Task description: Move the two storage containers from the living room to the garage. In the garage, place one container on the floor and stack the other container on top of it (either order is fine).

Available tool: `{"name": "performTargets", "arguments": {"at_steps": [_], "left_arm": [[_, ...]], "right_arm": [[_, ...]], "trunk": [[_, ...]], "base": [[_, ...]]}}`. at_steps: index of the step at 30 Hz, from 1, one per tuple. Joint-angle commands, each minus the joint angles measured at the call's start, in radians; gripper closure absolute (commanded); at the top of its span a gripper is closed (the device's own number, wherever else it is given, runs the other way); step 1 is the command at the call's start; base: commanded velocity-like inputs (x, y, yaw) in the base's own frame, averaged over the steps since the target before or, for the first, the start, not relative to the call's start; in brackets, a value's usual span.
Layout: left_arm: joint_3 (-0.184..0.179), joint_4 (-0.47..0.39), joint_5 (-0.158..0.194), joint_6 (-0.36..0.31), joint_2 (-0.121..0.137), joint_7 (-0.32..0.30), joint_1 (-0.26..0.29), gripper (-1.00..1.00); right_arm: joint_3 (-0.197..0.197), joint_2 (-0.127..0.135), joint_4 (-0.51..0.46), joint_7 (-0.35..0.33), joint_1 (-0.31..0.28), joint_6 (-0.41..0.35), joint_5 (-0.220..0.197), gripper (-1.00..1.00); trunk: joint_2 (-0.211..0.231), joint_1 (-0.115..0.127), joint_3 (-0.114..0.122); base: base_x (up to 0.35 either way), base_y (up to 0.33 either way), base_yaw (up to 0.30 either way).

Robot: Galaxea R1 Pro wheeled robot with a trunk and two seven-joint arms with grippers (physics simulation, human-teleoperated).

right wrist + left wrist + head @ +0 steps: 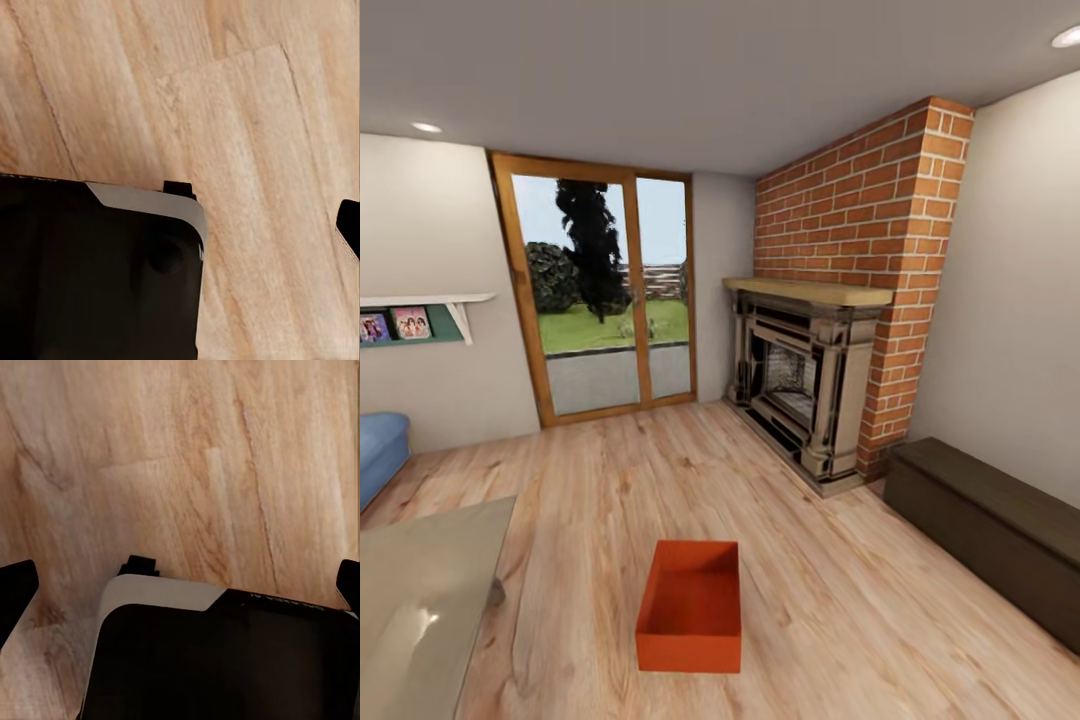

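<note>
The left end effector [180, 585] had its fingers [15, 589] spread wide over bare wood planks [187, 457]; whether the right end effector (one dark fingertip [349, 225] at the frame edge) was apart or together, I cannot tell. One orange-red storage container [690, 605] sat open-topped on the living-room floor, before the brick fireplace [810, 390].

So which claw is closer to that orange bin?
Can't tell: the bin sits roughly centred ahead on the floor; left claw and right claw both point down at planks beside the robot's base.

Bare plank floor [610, 480] surrounds the storage container [690, 605] on all sides.
</note>
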State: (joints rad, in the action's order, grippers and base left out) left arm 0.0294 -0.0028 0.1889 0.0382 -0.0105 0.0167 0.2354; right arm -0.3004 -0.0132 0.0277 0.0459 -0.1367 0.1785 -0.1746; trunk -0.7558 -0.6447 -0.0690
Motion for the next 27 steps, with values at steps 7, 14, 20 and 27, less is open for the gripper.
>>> {"name": "performTargets", "arguments": {"at_steps": [7,14,20,27], "left_arm": [[0.003,0.001,0.004,0.004,-0.001,0.002,0.001,-1.0],[0.002,0.0,0.004,0.005,-0.001,0.002,0.001,-1.0],[0.002,0.0,0.004,0.011,-0.001,0.002,0.001,-1.0],[0.002,0.0,0.005,0.013,-0.001,0.002,0.001,-1.0]], "right_arm": [[-0.007,-0.001,0.003,0.002,-0.001,0.006,-0.01,-1.0],[-0.007,-0.001,0.003,0.002,-0.001,0.006,-0.01,-1.0],[-0.008,-0.001,0.003,0.002,-0.001,0.006,-0.01,-1.0],[-0.007,0.001,0.003,0.001,-0.001,0.005,-0.01,-1.0]], "trunk": [[-0.001,-0.001,-0.002],[-0.001,-0.001,-0.002],[-0.001,-0.001,-0.002],[-0.001,-0.001,-0.002]], "base": [[0.322,0.0,0.0],[0.322,0.022,0.0],[0.322,0.076,0.0],[0.322,0.106,0.0]]}}
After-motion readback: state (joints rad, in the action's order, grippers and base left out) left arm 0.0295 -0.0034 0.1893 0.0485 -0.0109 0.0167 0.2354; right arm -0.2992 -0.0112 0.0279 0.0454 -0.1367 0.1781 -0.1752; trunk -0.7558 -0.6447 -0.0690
